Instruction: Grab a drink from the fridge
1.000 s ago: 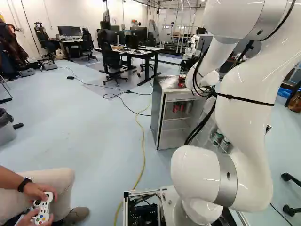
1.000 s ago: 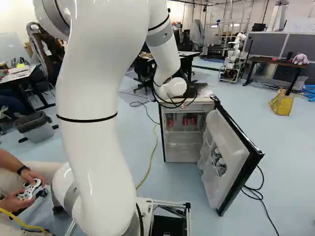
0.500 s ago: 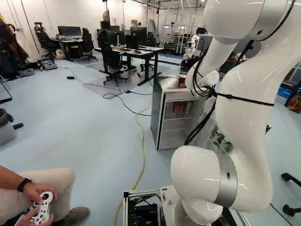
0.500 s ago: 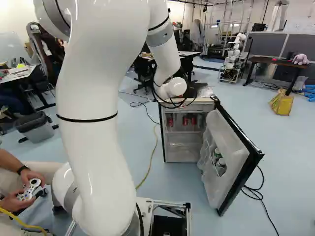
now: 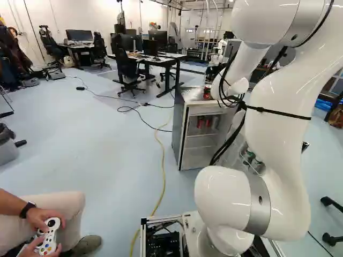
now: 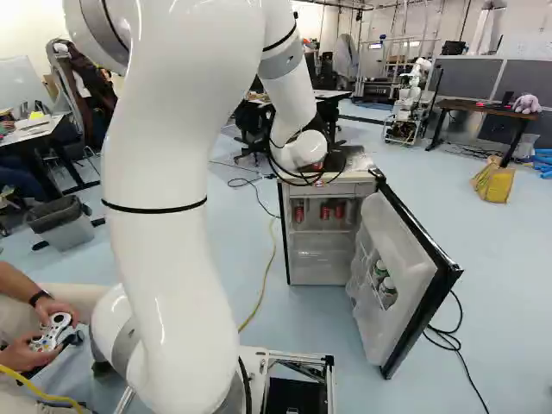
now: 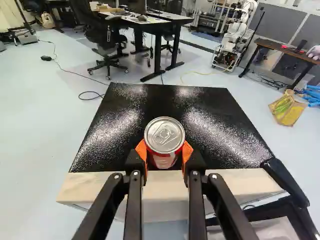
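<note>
My gripper (image 7: pixel 164 159) is shut on a red drink can (image 7: pixel 164 136) with a silver lid, an orange pad against each side. The can is upright at the fridge's black top (image 7: pixel 210 107), near its front edge; whether it touches that surface I cannot tell. In the left base view a bit of the red can (image 5: pixel 207 95) shows beside my wrist, which hides the gripper in both base views. Under it the fridge (image 6: pixel 321 183) stands open, with red cans (image 6: pixel 325 212) on its upper shelf. Green-topped cans (image 6: pixel 379 272) sit in the door rack.
The fridge door (image 6: pixel 421 276) swings out to the right of the right base view. A yellow cable (image 5: pixel 162 166) runs along the floor left of the fridge. Desks (image 5: pixel 161 59) and chairs stand behind, with another robot (image 6: pixel 410 103) farther back.
My wrist has shifted slightly, and the can beside it sits at about the same height in the left base view. The base and the fridge have stayed put.
</note>
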You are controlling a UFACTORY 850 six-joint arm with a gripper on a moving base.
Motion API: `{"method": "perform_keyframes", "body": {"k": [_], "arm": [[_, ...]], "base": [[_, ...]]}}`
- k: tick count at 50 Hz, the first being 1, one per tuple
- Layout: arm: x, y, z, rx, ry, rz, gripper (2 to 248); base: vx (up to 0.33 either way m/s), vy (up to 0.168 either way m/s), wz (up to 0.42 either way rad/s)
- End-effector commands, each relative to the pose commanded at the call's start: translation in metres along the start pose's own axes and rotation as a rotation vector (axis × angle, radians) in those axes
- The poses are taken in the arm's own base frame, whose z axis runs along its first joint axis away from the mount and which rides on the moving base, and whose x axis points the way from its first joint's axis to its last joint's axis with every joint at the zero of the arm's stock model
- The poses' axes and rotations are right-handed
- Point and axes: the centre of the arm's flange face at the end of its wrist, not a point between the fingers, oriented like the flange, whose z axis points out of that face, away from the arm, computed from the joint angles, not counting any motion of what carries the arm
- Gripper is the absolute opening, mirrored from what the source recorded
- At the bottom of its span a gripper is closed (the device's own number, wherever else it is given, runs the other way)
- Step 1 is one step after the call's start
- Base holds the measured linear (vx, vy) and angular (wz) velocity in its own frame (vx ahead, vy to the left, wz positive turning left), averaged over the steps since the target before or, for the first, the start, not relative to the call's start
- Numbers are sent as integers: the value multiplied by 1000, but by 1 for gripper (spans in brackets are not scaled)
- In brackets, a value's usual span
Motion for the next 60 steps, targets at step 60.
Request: {"method": "perform_keyframes", "body": {"k": [60], "arm": [[40,8,43,-33,-50,-40,88]], "base": [[0,0,0]]}}
